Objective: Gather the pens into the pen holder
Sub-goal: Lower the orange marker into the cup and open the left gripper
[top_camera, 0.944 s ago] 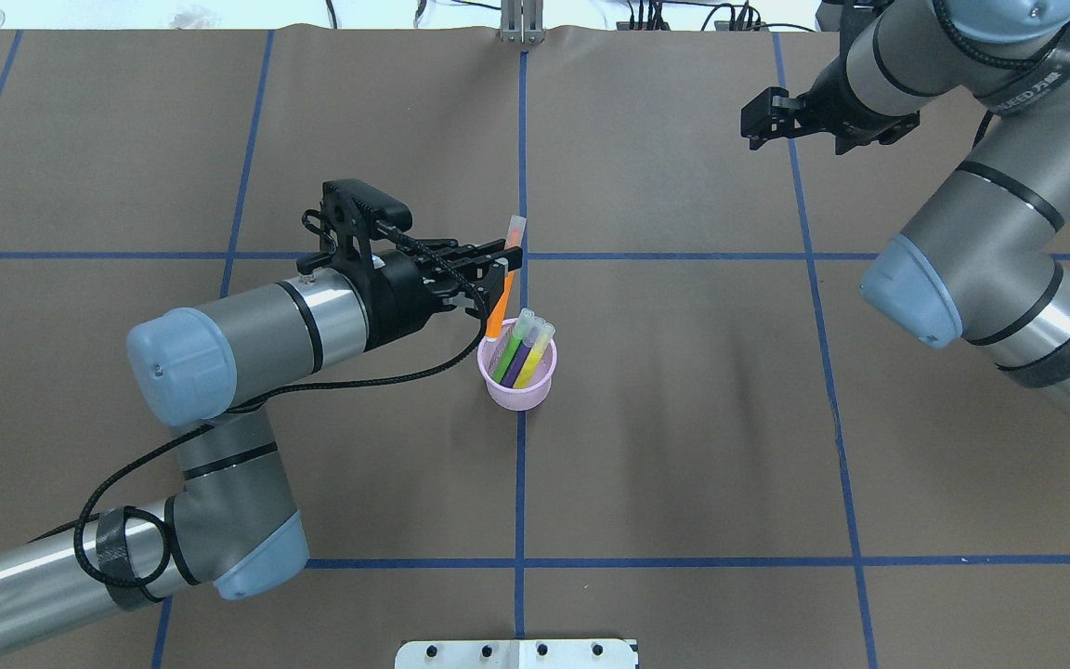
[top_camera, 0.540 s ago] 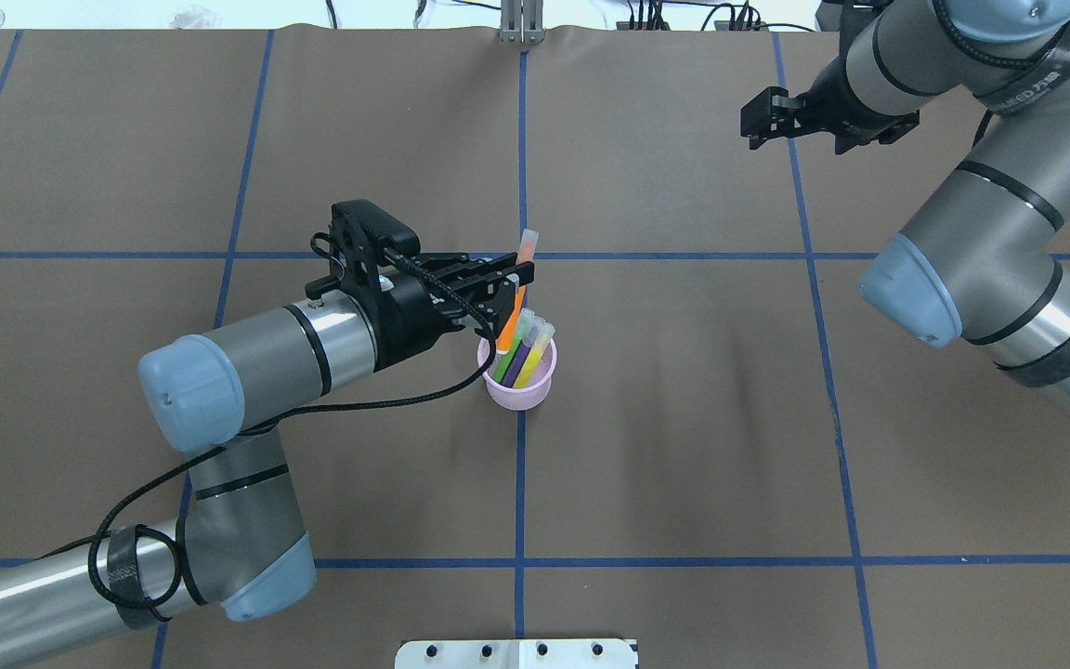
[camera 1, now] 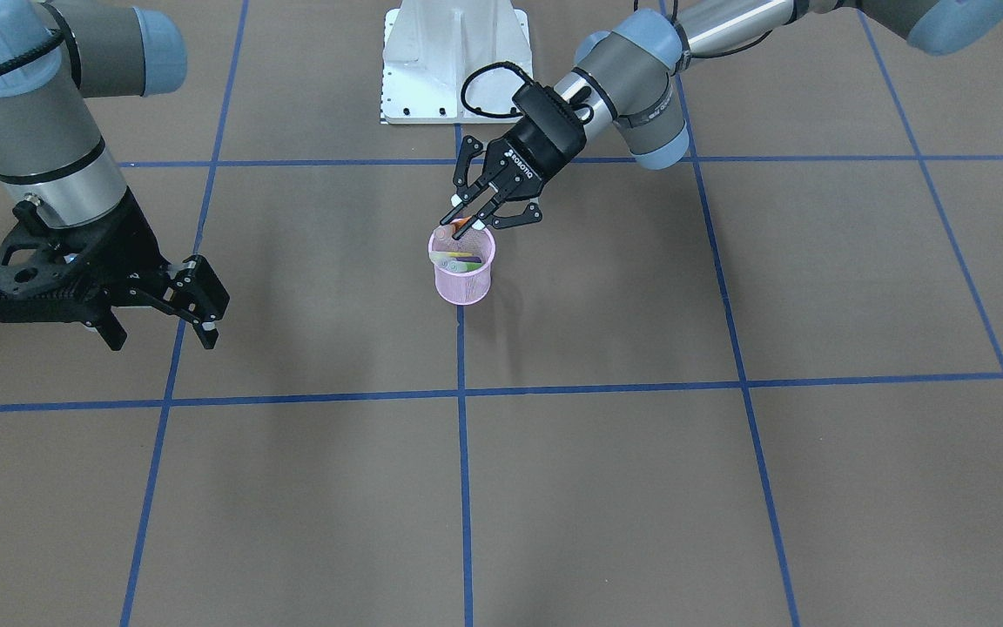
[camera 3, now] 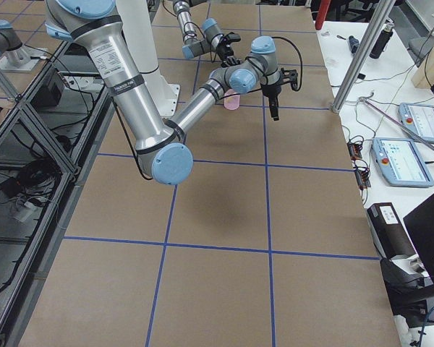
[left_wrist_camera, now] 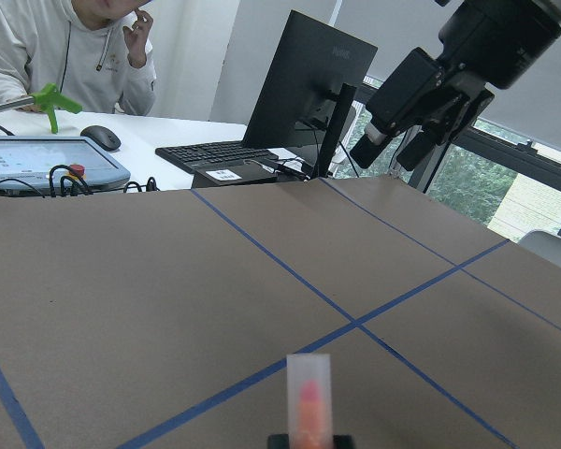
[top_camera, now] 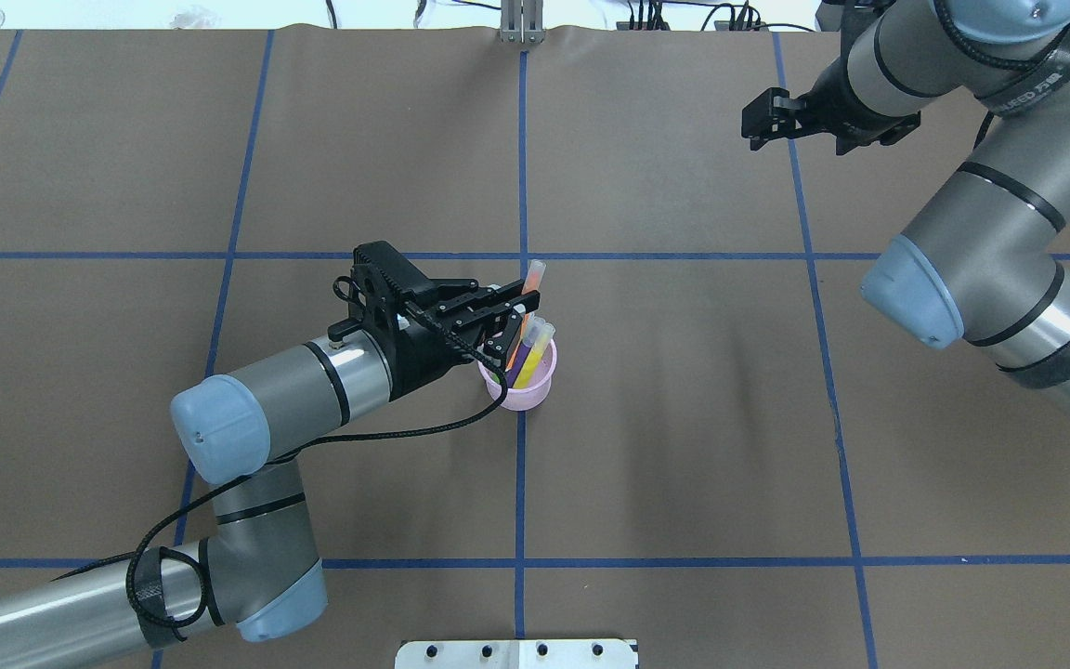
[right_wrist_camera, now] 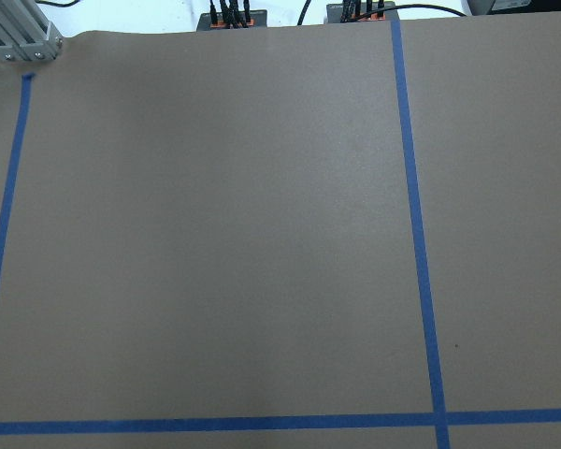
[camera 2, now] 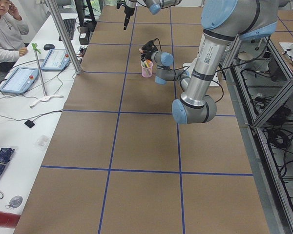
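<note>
— What's the lay of it?
— A brown-papered table (top_camera: 684, 418) with a blue tape grid. Standing behind the robot, with the far edge as twelve, the right arm (top_camera: 981, 242) hangs out at two o'clock, well apart from everything. The right gripper (camera 1: 162, 335) has its fingers spread, with nothing between them.
— And the other?
— The left arm (top_camera: 293, 400) reaches in from eight o'clock toward the middle. The left gripper (top_camera: 512, 322) is pinched on the orange pen (top_camera: 531, 279), just above the pen holder (top_camera: 521, 395).
— Where's that standing?
— Upright near the table's centre, on a blue line. The orange pen leans toward twelve, its pale cap up and higher than the others, its lower end inside the rim.
— What else is in it?
— A purple pen (top_camera: 524, 348) and a yellow pen (top_camera: 535, 358) side by side, their caps past the rim at one o'clock. A finger hides the rest.
</note>
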Robot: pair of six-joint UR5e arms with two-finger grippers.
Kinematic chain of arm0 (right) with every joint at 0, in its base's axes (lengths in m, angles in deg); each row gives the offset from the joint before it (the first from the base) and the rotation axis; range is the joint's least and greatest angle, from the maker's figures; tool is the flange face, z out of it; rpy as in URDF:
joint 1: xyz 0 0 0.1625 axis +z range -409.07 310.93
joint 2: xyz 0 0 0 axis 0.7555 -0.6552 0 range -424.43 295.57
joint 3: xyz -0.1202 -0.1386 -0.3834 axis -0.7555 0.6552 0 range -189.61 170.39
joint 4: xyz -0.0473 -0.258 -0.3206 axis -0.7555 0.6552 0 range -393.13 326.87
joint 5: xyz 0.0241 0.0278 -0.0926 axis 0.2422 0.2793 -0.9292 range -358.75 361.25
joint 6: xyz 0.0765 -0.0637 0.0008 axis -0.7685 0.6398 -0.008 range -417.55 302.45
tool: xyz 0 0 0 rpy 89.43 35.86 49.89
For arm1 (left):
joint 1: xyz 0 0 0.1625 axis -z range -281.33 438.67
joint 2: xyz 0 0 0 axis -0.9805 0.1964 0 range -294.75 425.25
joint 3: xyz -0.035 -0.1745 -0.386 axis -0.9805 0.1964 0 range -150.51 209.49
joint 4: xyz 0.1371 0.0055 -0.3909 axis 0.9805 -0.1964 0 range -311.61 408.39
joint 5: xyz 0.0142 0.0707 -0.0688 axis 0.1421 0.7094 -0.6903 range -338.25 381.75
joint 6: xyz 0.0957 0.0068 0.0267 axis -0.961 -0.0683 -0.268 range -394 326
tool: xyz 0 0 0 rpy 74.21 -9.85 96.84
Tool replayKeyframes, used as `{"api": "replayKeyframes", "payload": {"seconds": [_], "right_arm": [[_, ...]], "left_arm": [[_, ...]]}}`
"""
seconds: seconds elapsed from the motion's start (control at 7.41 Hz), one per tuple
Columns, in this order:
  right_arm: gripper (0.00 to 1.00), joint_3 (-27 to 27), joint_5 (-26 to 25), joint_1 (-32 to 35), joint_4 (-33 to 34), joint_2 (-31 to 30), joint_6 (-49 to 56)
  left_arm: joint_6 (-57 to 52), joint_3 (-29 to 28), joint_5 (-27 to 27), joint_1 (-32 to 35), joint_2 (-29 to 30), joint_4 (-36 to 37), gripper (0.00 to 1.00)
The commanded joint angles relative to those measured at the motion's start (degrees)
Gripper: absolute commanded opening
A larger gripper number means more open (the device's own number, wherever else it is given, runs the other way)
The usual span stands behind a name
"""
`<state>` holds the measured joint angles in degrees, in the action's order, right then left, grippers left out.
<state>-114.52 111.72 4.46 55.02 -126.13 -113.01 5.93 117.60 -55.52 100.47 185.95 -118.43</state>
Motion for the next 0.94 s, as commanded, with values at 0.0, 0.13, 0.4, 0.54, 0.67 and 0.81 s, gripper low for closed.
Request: {"api": "replayKeyframes", "payload": {"seconds": [0.0,0.13,0.4,0.54,0.67,0.81], "right_arm": [[1.0,-0.03,0.0,0.0,0.0,0.0,0.0],[1.0,-0.03,0.0,0.0,0.0,0.0,0.0],[1.0,-0.03,0.0,0.0,0.0,0.0,0.0],[1.0,-0.03,0.0,0.0,0.0,0.0,0.0],[1.0,-0.03,0.17,0.0,0.0,0.0,0.09],[1.0,0.05,0.96,0.87,0.0,0.0,0.18]], "left_arm": [[-0.21,-2.85,0.8,0.0,1.54,-0.6,0.0],[-0.12,-2.95,0.71,0.0,1.73,-0.78,0.37],[-0.2,-2.95,0.71,0.0,1.64,-0.78,0.78],[-0.2,-2.95,0.71,0.0,1.64,-0.78,0.97],[0.49,-2.86,0.71,0.08,1.64,-0.78,0.99],[0.93,-2.78,0.71,0.26,1.47,-0.7,0.99]]}}
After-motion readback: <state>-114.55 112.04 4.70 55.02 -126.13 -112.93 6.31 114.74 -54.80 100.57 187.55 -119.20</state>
